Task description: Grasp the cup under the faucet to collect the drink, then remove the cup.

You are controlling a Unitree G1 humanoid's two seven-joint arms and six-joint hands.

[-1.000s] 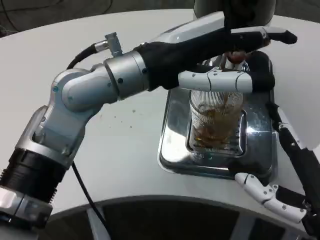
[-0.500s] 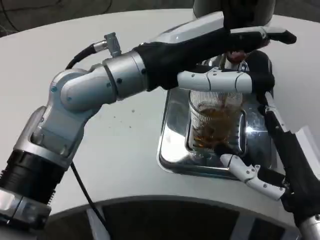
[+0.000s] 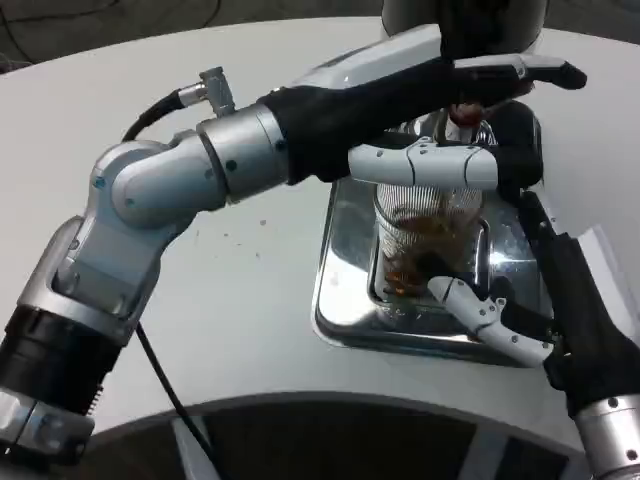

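A clear ribbed cup (image 3: 430, 240) with brown drink in it stands on the shiny drip tray (image 3: 345, 300) under the faucet (image 3: 468, 115). My left hand (image 3: 450, 90) reaches across from the left and grips the faucet handle, one white finger lying across the cup's rim and others above the tap. My right hand (image 3: 545, 300) comes in from the lower right with its fingers apart. Its white thumb (image 3: 480, 315) lies at the cup's front base, and a black finger (image 3: 528, 215) stands by the cup's right side. I cannot tell whether they press the cup.
The drink dispenser's dark body (image 3: 465, 20) rises behind the tray. My left forearm (image 3: 230, 160) spans the table's middle, its black cable hanging down. The round white table's front edge (image 3: 300, 405) curves close below the tray. My right hand's white back (image 3: 610, 265) lies right of the tray.
My right hand has moved up and left from the table's front edge to the cup, its thumb now at the cup's base. The drink level has risen a little. My left hand stays at the faucet.
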